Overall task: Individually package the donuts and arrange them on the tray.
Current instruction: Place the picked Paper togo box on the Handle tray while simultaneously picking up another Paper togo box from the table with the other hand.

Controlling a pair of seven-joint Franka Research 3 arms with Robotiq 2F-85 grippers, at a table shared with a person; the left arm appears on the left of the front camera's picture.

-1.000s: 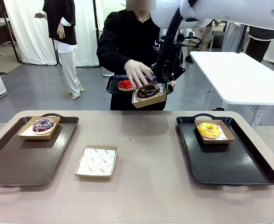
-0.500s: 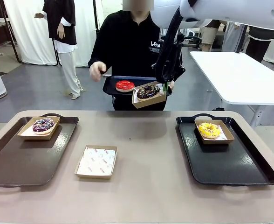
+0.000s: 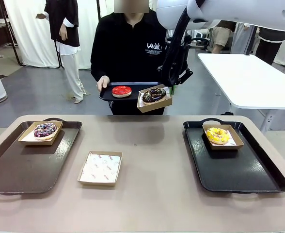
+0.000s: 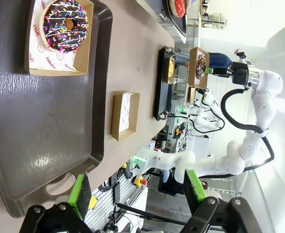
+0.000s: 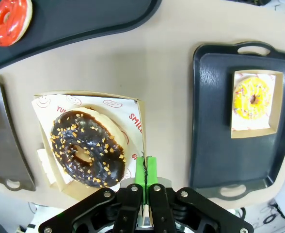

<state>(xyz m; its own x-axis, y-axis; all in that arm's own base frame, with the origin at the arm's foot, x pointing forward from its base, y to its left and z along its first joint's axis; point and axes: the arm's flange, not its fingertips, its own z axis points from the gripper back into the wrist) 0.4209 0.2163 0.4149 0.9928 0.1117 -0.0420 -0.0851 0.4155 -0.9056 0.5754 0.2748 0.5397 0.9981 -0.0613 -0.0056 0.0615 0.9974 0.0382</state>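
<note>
Your right end effector point(image 5: 146, 170) is clamped shut on one rim of the paper box point(image 3: 154, 103) carrying the chocolate donut point(image 3: 154, 94). It is held up in the air over the counter point(image 3: 152, 204), right by the small tray point(image 3: 108, 94) the person holds, where the red donut point(image 3: 121, 91) sits unboxed. Can't tell if box and small tray touch. Your left end effector point(image 4: 137, 188) has its jaws spread wide with nothing between them, hanging over the near end of the left tray point(image 3: 26, 170). The purple donut point(image 4: 65, 25) is boxed at that tray's far corner, and the yellow donut point(image 3: 217, 135) is boxed at the far end of the right tray point(image 3: 244, 170). An empty box point(image 3: 100, 168) lies on the counter between the trays. Main risk: you're pinching thin card by one edge only and the donut's weight sits away from the pads, so the box can sag, tilt or slip out, and the donut slides off on a quick swing. Second: pulling away close to the person's tray may clip it and jolt the red donut. Third: a sloppy drop onto the right tray could land on the yellow donut's box or catch the tray rim and tip. Move slow, keep the box level
</note>
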